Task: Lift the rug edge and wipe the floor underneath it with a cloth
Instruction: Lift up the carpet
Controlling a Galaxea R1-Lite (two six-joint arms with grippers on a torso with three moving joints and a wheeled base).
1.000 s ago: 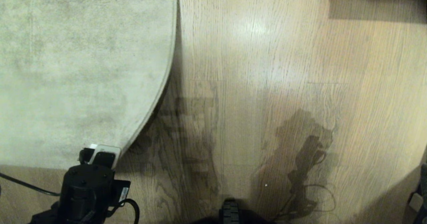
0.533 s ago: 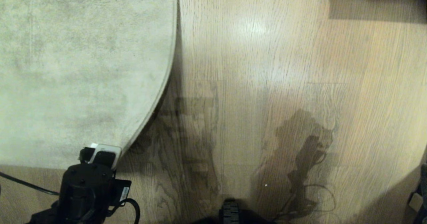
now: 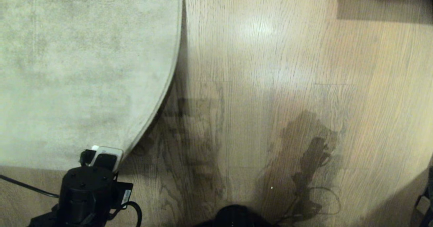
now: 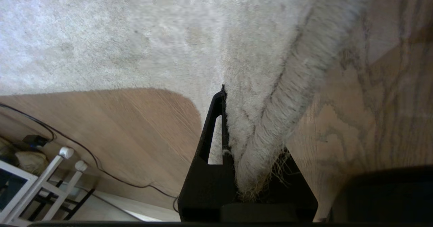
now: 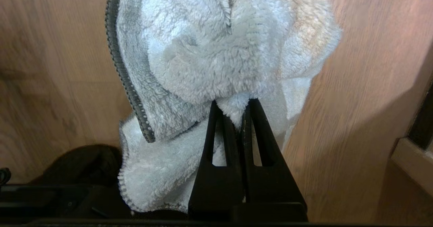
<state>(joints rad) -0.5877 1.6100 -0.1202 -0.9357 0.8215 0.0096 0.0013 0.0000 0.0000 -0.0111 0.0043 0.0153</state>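
The mottled grey-beige rug (image 3: pixel 84 68) fills the left of the head view. Its rug edge (image 3: pixel 169 85) curves up off the floor (image 3: pixel 270 68) towards the lower left, casting a shadow on the planks. My left gripper (image 3: pixel 103 157) sits at that lifted corner. In the left wrist view the left gripper (image 4: pixel 236 125) is shut on the rug edge (image 4: pixel 287 112), whose frayed hem lies between the fingers. My right gripper (image 5: pixel 233 103) is shut on a fold of the pale blue-white cloth (image 5: pixel 209 58), which hangs bunched above bare floor (image 5: pixel 355 101).
A dark piece of furniture (image 3: pixel 382 0) stands at the far right. A black cable (image 3: pixel 20 186) trails by my left arm. White frame legs (image 4: pixel 44 179) and a thin cable (image 4: pixel 101 173) lie beyond the rug. My base (image 3: pixel 236 217) shows at the bottom middle.
The whole head picture has shifted slightly to the right, so the camera moved. The left gripper keeps the same hold on the lifted rug corner.
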